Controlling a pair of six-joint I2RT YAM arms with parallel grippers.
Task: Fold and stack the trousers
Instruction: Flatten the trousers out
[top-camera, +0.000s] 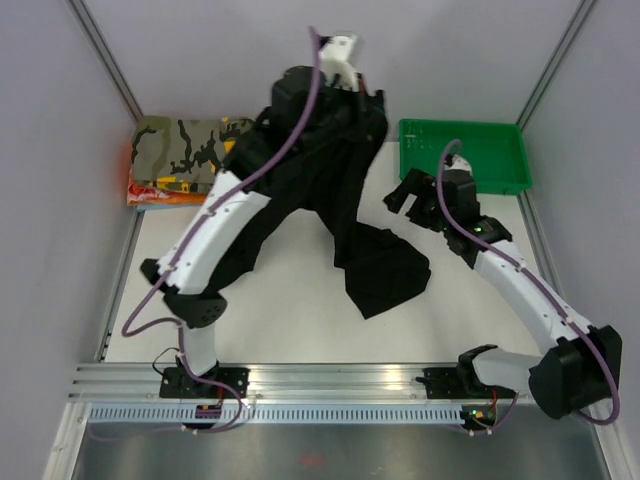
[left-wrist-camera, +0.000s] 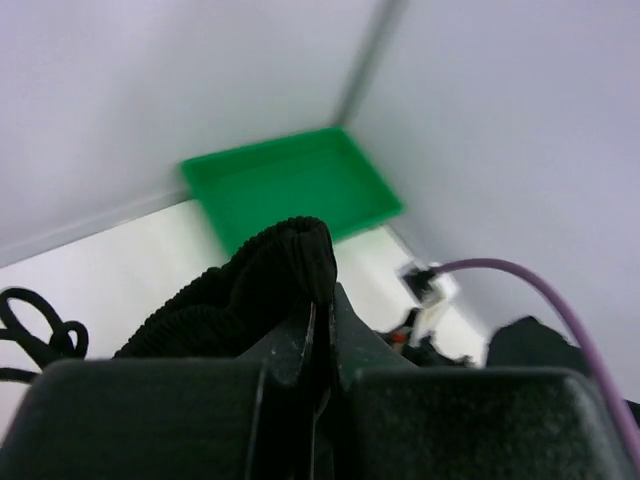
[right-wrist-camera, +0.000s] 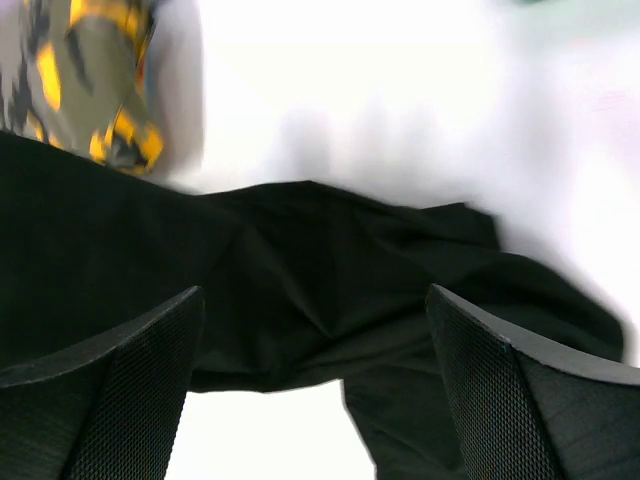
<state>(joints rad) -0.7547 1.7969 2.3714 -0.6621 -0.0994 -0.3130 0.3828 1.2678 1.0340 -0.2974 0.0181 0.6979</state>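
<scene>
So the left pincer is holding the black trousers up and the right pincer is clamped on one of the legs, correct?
Not quite. The right pincer is open, not clamped on a leg. The right wrist view shows it spread wide above the trousers, gripping nothing. The left pincer does hold the black trousers up.

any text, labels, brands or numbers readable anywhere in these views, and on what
None can be read.
The trousers, the camouflage garment and the green tray show no lettering.
Small coloured marks on the arm bases are too small to read.
</scene>
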